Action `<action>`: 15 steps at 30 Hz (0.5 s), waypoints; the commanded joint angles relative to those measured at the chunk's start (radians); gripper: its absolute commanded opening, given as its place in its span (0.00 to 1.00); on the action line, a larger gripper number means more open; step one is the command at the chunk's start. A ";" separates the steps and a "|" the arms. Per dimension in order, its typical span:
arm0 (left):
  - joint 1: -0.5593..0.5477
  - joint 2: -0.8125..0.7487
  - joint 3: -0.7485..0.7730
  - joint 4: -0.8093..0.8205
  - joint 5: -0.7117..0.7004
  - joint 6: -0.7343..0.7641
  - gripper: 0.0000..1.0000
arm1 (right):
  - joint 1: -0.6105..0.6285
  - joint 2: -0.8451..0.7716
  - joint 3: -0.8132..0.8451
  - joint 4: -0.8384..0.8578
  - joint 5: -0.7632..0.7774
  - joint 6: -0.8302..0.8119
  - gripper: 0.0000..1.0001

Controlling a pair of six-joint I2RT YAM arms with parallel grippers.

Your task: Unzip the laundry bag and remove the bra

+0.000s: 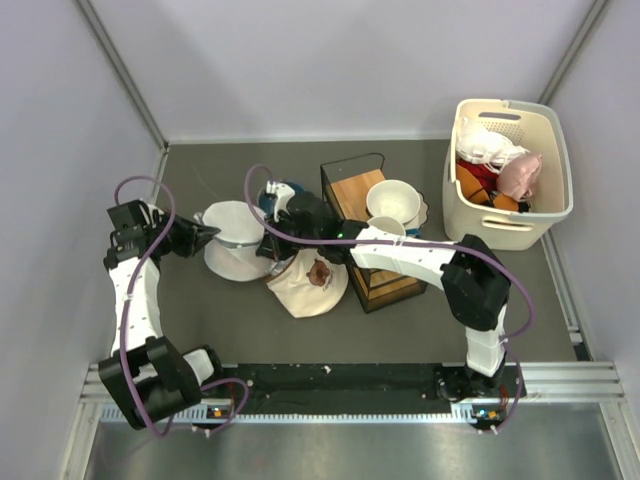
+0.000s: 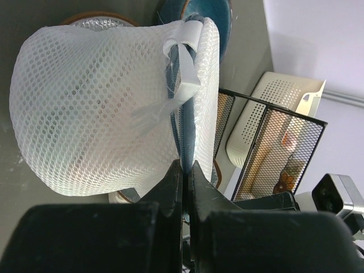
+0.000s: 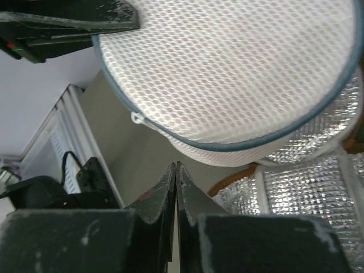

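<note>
Raised above the counter [image 1: 400, 330], the laundry bag [image 1: 232, 250] was held at its blue-trimmed rim by the left end effector [image 2: 185, 168], clamped on it. The right end effector [image 3: 176, 169] was noted pressed together just below the bag's zipper edge. The bra [image 2: 85, 170] was seen as a peach tint through the mesh. Print on the white tag [image 2: 182, 62] could not be read.

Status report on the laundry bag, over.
Left gripper shut on laundry bag rim. Right gripper shut, empty, near zipper pull. Bag looks zipped, peach tint inside.
</note>
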 commanded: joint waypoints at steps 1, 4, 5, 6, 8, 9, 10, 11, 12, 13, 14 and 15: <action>-0.001 -0.012 0.045 0.025 0.043 0.033 0.00 | -0.004 -0.034 0.039 0.076 -0.114 -0.036 0.16; 0.000 -0.014 0.047 0.023 0.044 0.038 0.00 | -0.005 -0.028 0.034 0.107 -0.157 -0.014 0.30; -0.001 -0.012 0.047 0.023 0.046 0.040 0.00 | -0.005 -0.023 0.044 0.112 -0.166 -0.010 0.32; -0.001 -0.014 0.048 0.023 0.046 0.040 0.00 | -0.004 -0.019 0.053 0.112 -0.172 -0.005 0.35; -0.001 -0.011 0.050 0.023 0.052 0.040 0.00 | -0.004 0.006 0.082 0.110 -0.183 0.007 0.37; -0.003 -0.011 0.050 0.023 0.053 0.040 0.00 | -0.004 0.015 0.090 0.110 -0.194 0.010 0.38; -0.001 -0.012 0.050 0.023 0.055 0.040 0.00 | -0.004 0.024 0.097 0.112 -0.197 0.015 0.38; -0.001 -0.012 0.051 0.022 0.055 0.040 0.00 | -0.004 0.041 0.111 0.115 -0.207 0.025 0.38; -0.001 -0.012 0.051 0.020 0.056 0.040 0.00 | -0.004 0.047 0.117 0.121 -0.214 0.032 0.38; -0.003 -0.014 0.051 0.019 0.056 0.040 0.00 | -0.004 0.054 0.122 0.129 -0.220 0.038 0.39; -0.003 -0.014 0.051 0.019 0.058 0.040 0.00 | -0.001 0.061 0.123 0.135 -0.229 0.044 0.39; -0.001 -0.012 0.050 0.017 0.058 0.038 0.00 | -0.001 0.066 0.126 0.139 -0.231 0.044 0.40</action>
